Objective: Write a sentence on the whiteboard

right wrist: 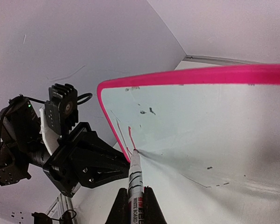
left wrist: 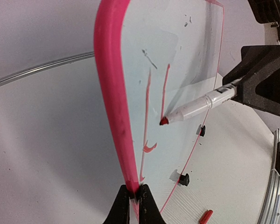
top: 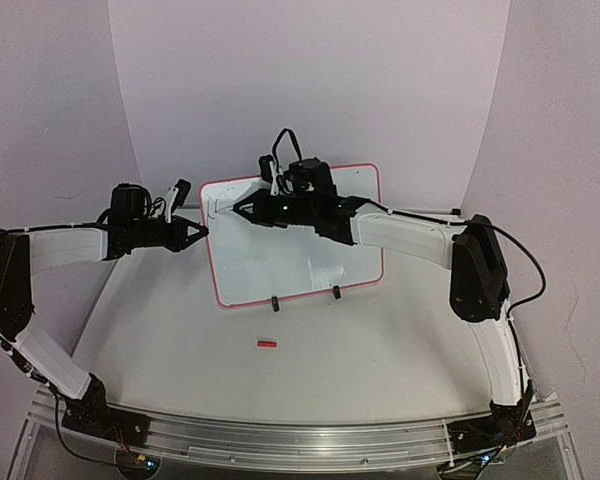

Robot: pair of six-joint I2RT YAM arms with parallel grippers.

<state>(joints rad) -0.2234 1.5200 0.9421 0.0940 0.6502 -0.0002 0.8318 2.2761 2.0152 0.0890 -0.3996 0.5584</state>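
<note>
The whiteboard point(top: 310, 255) stands upright on the table, white with a thin pink-red frame point(left wrist: 109, 84). My left gripper point(top: 202, 232) is shut on the board's left edge, its jaws pinching the frame point(left wrist: 133, 191). My right gripper point(top: 248, 208) is shut on a white marker point(right wrist: 134, 177) and reaches across the board's face. The marker's red tip point(left wrist: 164, 121) touches the board near the upper left corner. Of the sentence, only a few red strokes point(left wrist: 165, 88) show by the left edge point(right wrist: 130, 137).
A small red marker cap point(top: 267, 343) lies on the table in front of the board. Two black feet point(top: 275, 303) prop the board's lower edge. Faint dark smudges point(right wrist: 147, 111) mark the board's top. White flat walls enclose the table.
</note>
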